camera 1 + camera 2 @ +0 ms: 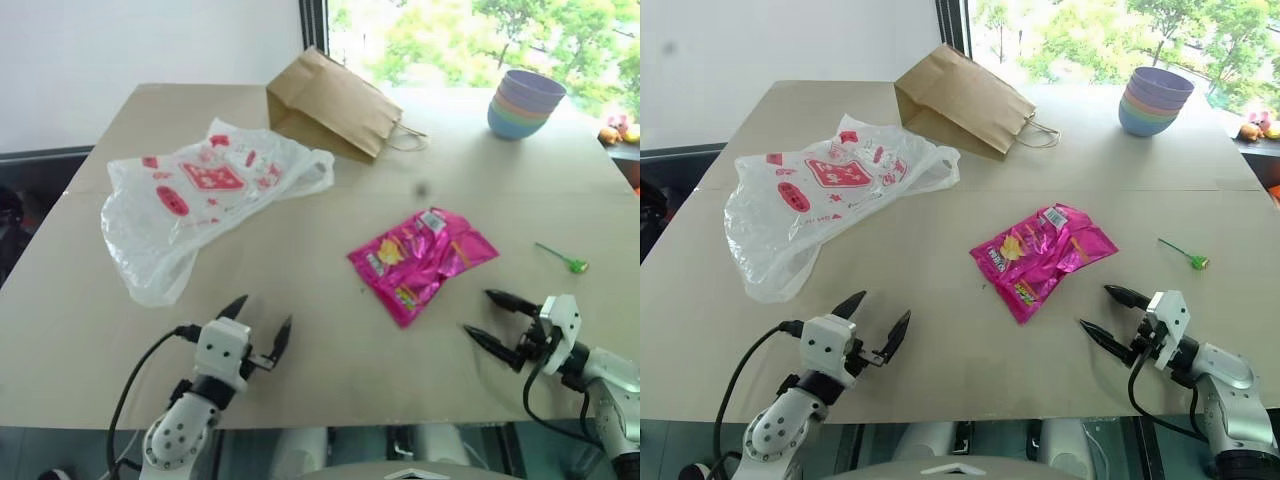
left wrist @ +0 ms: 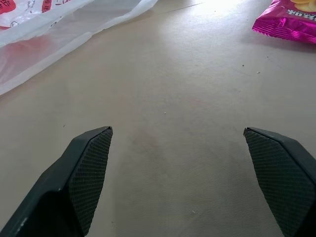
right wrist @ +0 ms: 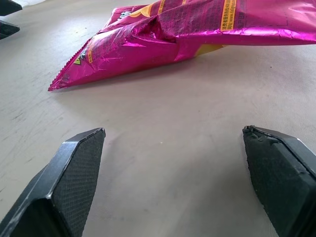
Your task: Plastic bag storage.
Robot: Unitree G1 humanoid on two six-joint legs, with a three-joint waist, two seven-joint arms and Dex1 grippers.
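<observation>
The plastic bag (image 1: 200,200), translucent white with red prints, lies crumpled on the left half of the table; its edge shows in the left wrist view (image 2: 59,34). My left gripper (image 1: 258,325) hovers open near the table's front edge, just this side of the bag and apart from it, nothing between its fingers (image 2: 89,168). At the front right my right gripper (image 1: 488,318) stands open too, pointing left toward a pink snack packet (image 3: 197,34), with its fingers (image 3: 74,177) empty.
The pink snack packet (image 1: 422,260) lies in the table's middle. A brown paper bag (image 1: 335,105) lies on its side at the back. A stack of pastel bowls (image 1: 525,103) stands at the back right. A small green artificial flower rests at the right.
</observation>
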